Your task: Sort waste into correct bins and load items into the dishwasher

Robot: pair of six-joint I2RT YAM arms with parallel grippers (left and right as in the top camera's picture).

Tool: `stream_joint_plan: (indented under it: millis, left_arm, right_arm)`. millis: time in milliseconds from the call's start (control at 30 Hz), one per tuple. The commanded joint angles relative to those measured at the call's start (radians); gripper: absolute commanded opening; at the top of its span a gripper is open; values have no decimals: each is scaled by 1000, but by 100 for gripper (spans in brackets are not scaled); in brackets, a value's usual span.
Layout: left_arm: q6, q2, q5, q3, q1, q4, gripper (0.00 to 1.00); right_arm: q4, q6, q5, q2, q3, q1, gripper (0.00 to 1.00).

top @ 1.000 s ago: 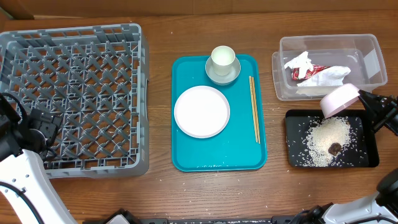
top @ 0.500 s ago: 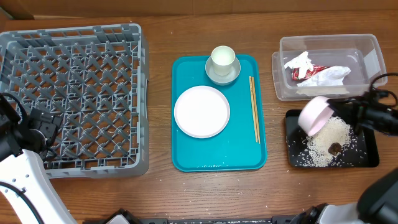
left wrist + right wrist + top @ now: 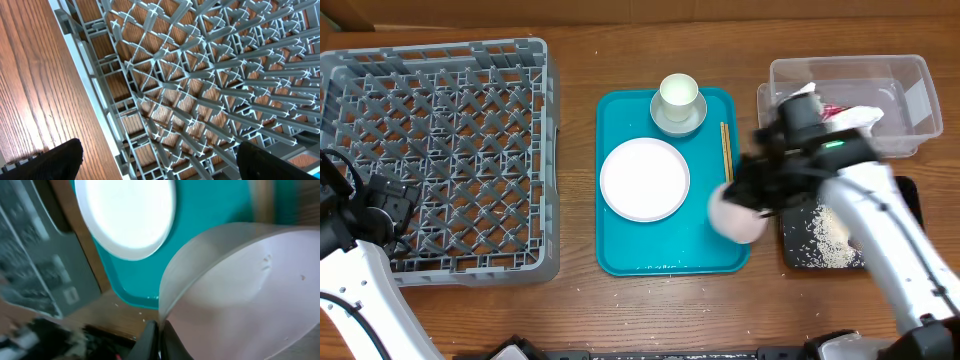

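**Pink bowl held over the tray's right edge**

From where I stood, the right end effector (image 3: 159, 331) was clamped on the rim of the pink bowl (image 3: 735, 214). It held the bowl above the lower right corner of the teal tray (image 3: 620, 250). The bowl looked smeared from overhead. In the right wrist view it was tipped on its side, with its pale inside facing the camera and the two fingers pinching its edge at the bottom of the view.

On the tray lay a white plate (image 3: 644, 179). Behind it a cup (image 3: 678, 91) sat on a saucer (image 3: 678, 119). A pair of chopsticks (image 3: 728, 145) ran along the tray's right side, their near ends hidden under the arm.

To the right, a black tray (image 3: 798, 255) scattered with rice (image 3: 832, 232) sat on the worktop (image 3: 575, 300). Behind it was a clear bin (image 3: 910, 75) holding crumpled paper (image 3: 860, 118).

The left end effector (image 3: 160, 161) hung over the near left corner of the grey dish rack (image 3: 440, 140). Its fingers were spread wide apart and held nothing, with the rack's lattice showing between them.
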Motion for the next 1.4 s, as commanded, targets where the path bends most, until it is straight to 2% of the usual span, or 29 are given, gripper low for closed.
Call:
stream_joint_plan:
  millis: [0, 200, 267, 333, 367, 400, 467, 633, 900, 1000, 1167, 1200, 1367]
  left_arm:
    - [-6, -13, 2, 21, 4, 0, 100]
    - [-6, -13, 2, 21, 4, 0, 100]
    - [-6, -13, 2, 21, 4, 0, 100]
    - [-6, -13, 2, 21, 4, 0, 100]
    - [-6, -13, 2, 21, 4, 0, 100]
    - [-6, -13, 2, 22, 4, 0, 100]
    - [-6, -13, 2, 22, 4, 0, 100]
    - [-6, -13, 2, 21, 4, 0, 100]
    - [-6, -13, 2, 22, 4, 0, 100]
    - [-6, -13, 2, 21, 4, 0, 100]
    - [-6, -13, 2, 22, 4, 0, 100]
    - [-6, -13, 2, 21, 4, 0, 100]
    - [-6, -13, 2, 21, 4, 0, 100]
  right_arm:
    - [46, 172, 180, 27, 5, 187, 4]
    - [109, 357, 356, 109, 5, 450, 4]
    - [114, 366, 363, 131, 5, 491, 4]
    - [132, 365, 363, 154, 5, 534, 33]
    - [138, 365, 362, 159, 5, 542, 44]
    - [141, 365, 362, 160, 5, 545, 50]
    - [145, 365, 360, 160, 6, 546, 53]
    - [105, 357, 344, 159, 48, 521, 52]
    - [-156, 247, 372, 158, 270, 328, 52]
    - [-306, 247, 473, 158, 384, 204, 53]
    - [-524, 247, 595, 158, 589, -67, 60]
    - [-549, 247, 611, 158, 617, -112, 98]
    - [-563, 150, 652, 155, 700, -401, 100]
